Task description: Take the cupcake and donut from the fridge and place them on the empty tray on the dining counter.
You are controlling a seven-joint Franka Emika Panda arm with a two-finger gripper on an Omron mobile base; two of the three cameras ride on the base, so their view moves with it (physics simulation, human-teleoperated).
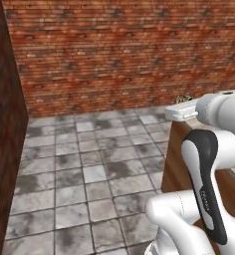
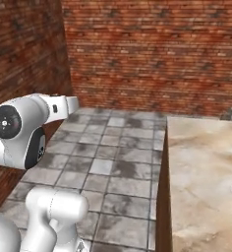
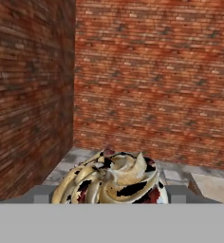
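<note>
Hand view looks along the gripper [image 3: 109, 197] toward a corner where two red brick walls [image 3: 152, 76] meet, and between its two grey fingertips [image 3: 38, 193] sits the cupcake [image 3: 111, 179], a swirl of cream-and-brown frosting with dark red patches, close against the camera. The fingers stand wide on either side of it and appear to clasp it. Beyond it, at lower right, a pale corner of the dining counter [image 3: 217, 184] shows. In the left base view the white arm [image 1: 209, 164] reaches forward, with a small speck of the cupcake [image 1: 184, 98] at the hand's far end, above the counter's wooden side [image 1: 179, 159]. In the right base view the beige marbled top [image 2: 201, 172] runs along the right, beside grey floor tiles [image 2: 113, 162].
</note>
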